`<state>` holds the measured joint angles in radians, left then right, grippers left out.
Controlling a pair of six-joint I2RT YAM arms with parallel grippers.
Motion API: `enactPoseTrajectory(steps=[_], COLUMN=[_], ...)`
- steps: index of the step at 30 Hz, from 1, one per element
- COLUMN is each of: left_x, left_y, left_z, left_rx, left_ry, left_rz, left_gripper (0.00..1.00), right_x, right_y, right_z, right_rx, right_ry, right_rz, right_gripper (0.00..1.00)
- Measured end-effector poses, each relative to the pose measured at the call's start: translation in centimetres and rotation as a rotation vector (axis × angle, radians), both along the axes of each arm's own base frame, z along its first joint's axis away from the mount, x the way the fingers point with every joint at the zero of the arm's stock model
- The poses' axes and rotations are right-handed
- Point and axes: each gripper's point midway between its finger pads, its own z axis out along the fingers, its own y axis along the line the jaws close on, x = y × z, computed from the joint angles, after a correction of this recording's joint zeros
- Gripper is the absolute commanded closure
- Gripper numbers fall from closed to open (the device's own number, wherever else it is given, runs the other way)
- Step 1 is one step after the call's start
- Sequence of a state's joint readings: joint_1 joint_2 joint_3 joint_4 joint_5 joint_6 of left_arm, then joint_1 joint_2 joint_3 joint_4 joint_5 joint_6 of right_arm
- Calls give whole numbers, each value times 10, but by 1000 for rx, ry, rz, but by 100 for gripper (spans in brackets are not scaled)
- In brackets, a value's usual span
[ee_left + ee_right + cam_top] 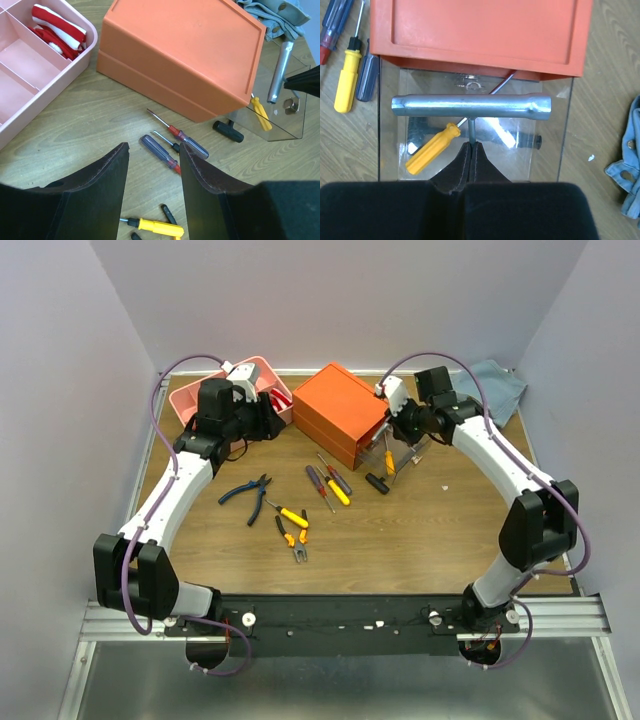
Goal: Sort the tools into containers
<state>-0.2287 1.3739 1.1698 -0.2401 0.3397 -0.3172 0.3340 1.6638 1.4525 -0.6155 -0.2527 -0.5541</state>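
My right gripper (471, 146) is shut on the stem of the silver T-shaped wrench (471, 106) and holds it over the clear drawer (565, 130) pulled out of the orange box (480, 30). A yellow-handled screwdriver (432, 148) lies in that drawer. My left gripper (152, 150) is open and empty at the right-hand corner of the pink tray; two dark-handled screwdrivers (160, 152) lie on the table, in front of the orange box (185, 55). Blue pliers (245, 490), orange pliers (292, 538), a yellow screwdriver (290, 514) and a black hammer (378, 483) lie on the wood.
A red and white item (57, 27) lies in a far compartment of the pink tray. The blue-grey cloth (495, 385) is bunched at the back right corner, beside the right arm. Grey walls enclose the table on three sides.
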Motion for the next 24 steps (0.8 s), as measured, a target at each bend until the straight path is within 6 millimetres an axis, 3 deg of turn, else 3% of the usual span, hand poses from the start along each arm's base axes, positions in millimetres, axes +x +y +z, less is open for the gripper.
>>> enactPoseTrajectory(steps=[3, 4, 7, 14, 17, 19, 21, 22, 24], left_x=[0, 1, 1, 2, 2, 3, 5, 7, 9], left_y=[0, 0, 0, 0, 0, 1, 5, 9, 16], left_z=[0, 1, 1, -1, -1, -1, -2, -3, -4], left_rx=[-1, -1, -1, -1, 0, 1, 10, 16, 24], left_ry=[-2, -3, -5, -2, 0, 0, 0, 0, 4], left_rz=[0, 0, 0, 1, 1, 8, 33, 51, 82], left_gripper=[45, 45, 45, 45, 39, 34, 32, 26, 25], right_x=[0, 0, 5, 17, 8, -7, -32, -44, -81], right_y=[-1, 0, -1, 0, 12, 29, 61, 75, 114], right_z=[-8, -10, -9, 25, 41, 51, 56, 55, 42], right_rx=[-14, -18, -28, -5, 39, 62, 86, 96, 112], right_ry=[25, 31, 37, -10, -22, -33, -34, -28, 25], right_rz=[-1, 1, -14, -56, -29, 28, 130, 181, 321], right_gripper=[80, 69, 56, 50, 49, 48, 47, 45, 44])
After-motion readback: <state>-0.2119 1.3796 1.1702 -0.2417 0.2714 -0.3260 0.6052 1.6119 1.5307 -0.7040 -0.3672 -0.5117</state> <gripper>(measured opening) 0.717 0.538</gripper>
